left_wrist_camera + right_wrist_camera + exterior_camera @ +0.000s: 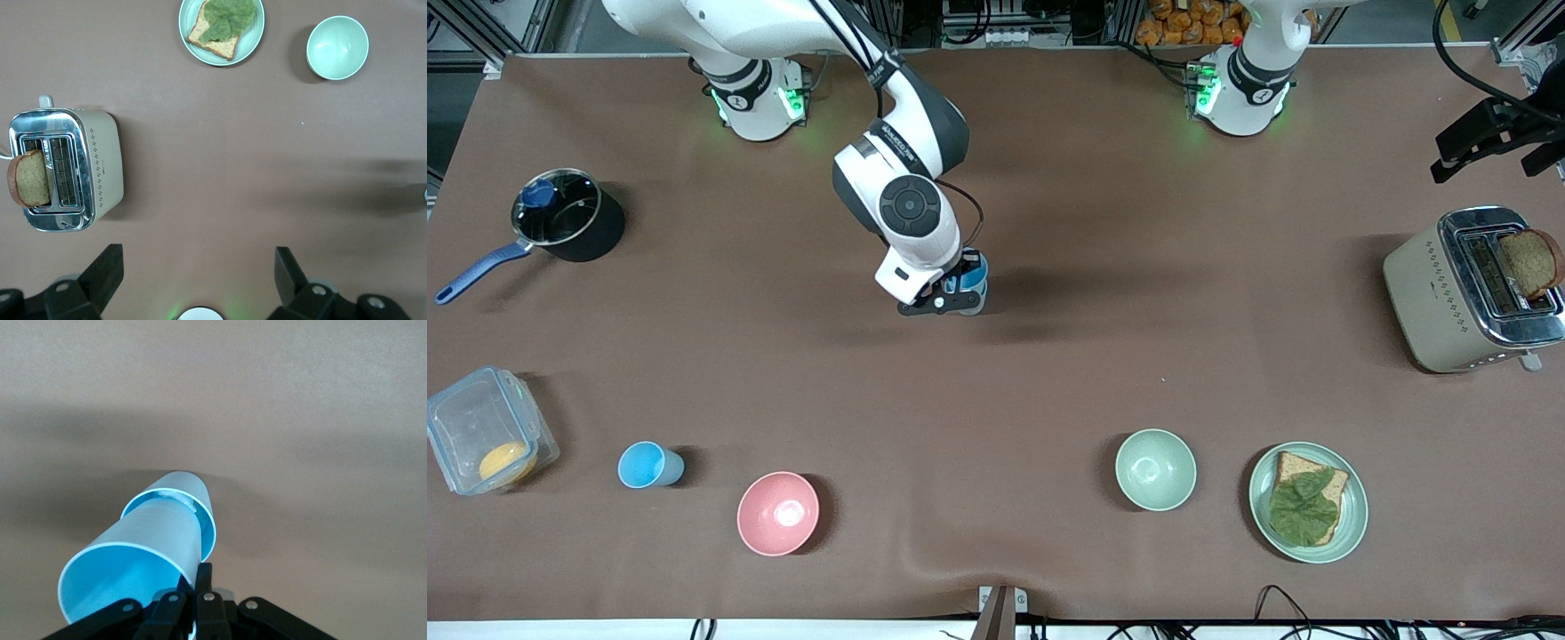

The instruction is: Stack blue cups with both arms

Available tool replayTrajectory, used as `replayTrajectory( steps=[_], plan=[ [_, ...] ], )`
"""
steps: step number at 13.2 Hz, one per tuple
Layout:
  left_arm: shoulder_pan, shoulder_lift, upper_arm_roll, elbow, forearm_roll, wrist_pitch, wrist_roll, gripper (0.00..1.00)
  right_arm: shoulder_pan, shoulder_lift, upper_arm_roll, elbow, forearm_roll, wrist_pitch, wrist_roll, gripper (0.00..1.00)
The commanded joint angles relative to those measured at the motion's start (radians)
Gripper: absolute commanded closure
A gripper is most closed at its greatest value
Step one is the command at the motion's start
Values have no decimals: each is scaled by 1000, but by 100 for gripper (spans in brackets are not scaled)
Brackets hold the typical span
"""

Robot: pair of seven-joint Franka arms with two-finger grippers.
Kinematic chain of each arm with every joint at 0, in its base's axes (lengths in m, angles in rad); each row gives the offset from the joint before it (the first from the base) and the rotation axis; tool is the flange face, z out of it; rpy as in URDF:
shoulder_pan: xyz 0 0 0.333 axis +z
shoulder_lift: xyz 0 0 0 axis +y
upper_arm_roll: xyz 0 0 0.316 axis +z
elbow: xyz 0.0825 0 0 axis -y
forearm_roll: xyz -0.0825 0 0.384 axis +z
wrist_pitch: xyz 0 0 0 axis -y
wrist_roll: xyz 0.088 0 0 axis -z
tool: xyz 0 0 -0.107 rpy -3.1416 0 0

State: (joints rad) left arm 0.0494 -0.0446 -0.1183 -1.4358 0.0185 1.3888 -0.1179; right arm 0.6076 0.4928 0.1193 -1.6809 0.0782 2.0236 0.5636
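Observation:
My right gripper (959,292) is over the middle of the table, shut on the rim wall of a light-blue cup (971,277). In the right wrist view its fingers (204,577) pinch that cup (137,550), whose lower end sits inside the rim of a second blue cup (195,492) below it. A third blue cup (649,465) stands alone near the front edge, toward the right arm's end. My left gripper (1494,138) hangs high over the left arm's end of the table, open and empty (199,260), and waits.
A pink bowl (777,513) sits beside the lone cup. A pale green bowl (1155,468) and a plate with bread and lettuce (1352,498) lie toward the left arm's end. A toaster (1432,293), a black saucepan (574,222) and a clear box (480,436) stand at the ends.

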Motion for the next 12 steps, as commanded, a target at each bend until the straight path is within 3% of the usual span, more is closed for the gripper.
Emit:
replayTrajectory(
  steps=[1,2,6,12],
  plan=[
    [-26,23,11,-6,-6,-1,7,0,17,1,-12,9,-76,-9,36,43],
    [-26,35,11,-8,-5,5,7,0,17,1,-12,15,-86,-8,60,0],
    [-25,39,11,-61,-14,36,7,0,-41,-37,-12,18,-83,-38,41,0],
    [-28,40,8,-91,-8,42,6,0,-270,-207,-12,-20,-78,-293,-305,0]
  ],
)
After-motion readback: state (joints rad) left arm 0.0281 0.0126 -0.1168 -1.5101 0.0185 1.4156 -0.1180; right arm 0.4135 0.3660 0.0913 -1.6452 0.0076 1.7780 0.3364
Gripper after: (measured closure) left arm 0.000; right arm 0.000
